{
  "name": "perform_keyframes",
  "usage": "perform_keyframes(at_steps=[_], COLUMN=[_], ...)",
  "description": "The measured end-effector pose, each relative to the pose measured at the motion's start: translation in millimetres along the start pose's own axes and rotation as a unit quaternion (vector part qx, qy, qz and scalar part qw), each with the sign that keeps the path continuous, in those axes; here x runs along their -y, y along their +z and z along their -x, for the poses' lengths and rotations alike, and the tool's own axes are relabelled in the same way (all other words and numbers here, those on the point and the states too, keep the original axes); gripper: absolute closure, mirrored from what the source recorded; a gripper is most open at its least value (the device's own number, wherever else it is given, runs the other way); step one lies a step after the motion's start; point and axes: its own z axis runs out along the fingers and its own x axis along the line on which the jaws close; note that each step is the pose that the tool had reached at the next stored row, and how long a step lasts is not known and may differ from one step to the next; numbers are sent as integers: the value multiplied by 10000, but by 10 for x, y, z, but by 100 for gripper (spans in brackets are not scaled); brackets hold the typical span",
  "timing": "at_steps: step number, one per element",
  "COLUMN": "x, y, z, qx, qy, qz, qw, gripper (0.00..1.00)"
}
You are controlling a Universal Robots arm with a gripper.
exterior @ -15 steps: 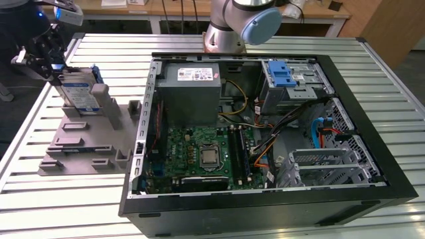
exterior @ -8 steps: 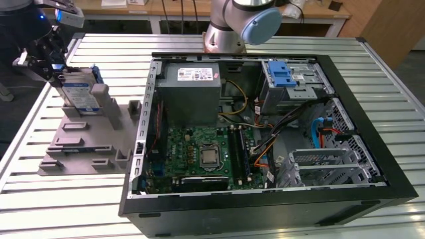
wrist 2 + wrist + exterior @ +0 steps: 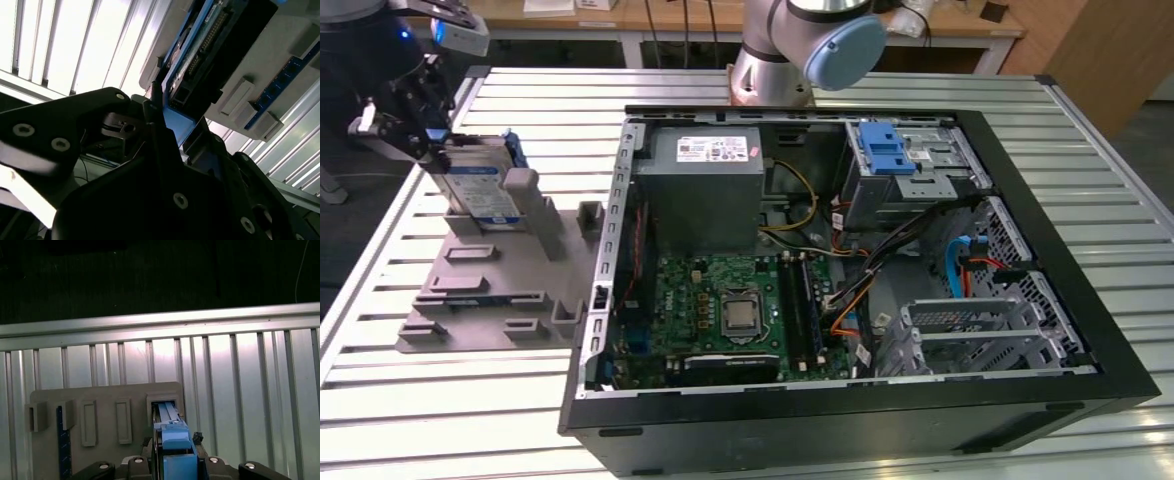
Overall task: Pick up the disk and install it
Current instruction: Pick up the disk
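At the exterior view's upper left, the black claw (image 3: 430, 148) hangs over the far end of a grey slotted holder (image 3: 494, 290). It reaches down onto the top edge of the disk (image 3: 478, 185). The claw looks clamped on that edge, though from this side the fingertips are partly masked. In the first wrist view the disk's blue frame (image 3: 172, 440) sits tight between the two fingers, with no gap on either side. In the second wrist view the same blue edge runs straight up out of the dark claw body.

The disk stands upright on its narrow side in an end slot of the holder, its labelled face turned toward the exterior camera. It has not left the holder.

The holder lies flat on the slatted metal table (image 3: 1067, 130), just beside the open computer case (image 3: 854, 405) and on the exterior view's left of it. The case lies on its side with its interior exposed. Inside, a grey power supply (image 3: 707, 190) sits at the far end, with the green motherboard (image 3: 720, 300) nearer the camera. A silver drive cage (image 3: 927, 165) with a blue latch (image 3: 887, 150) occupies the far corner toward the exterior view's right. Beyond the case, the arm's base joint (image 3: 807, 45) rises from the table's far edge.
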Motion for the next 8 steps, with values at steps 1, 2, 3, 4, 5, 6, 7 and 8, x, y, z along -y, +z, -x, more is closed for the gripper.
perform_keyframes(at_steps=[1, 2, 3, 4, 5, 6, 7, 8], x=[0, 0, 0, 0, 0, 0, 0, 0], y=[0, 1, 1, 1, 1, 1, 1, 2], z=[0, 0, 0, 0, 0, 0, 0, 0], qx=[1, 1, 1, 1, 1, 1, 1, 1], qy=[0, 0, 0, 0, 0, 0, 0, 0], qz=[0, 0, -1, -1, 0, 0, -1, 0], qw=[10000, 10000, 10000, 10000, 10000, 10000, 10000, 10000], gripper=[59, 63, 63, 63, 63, 63, 63, 63])
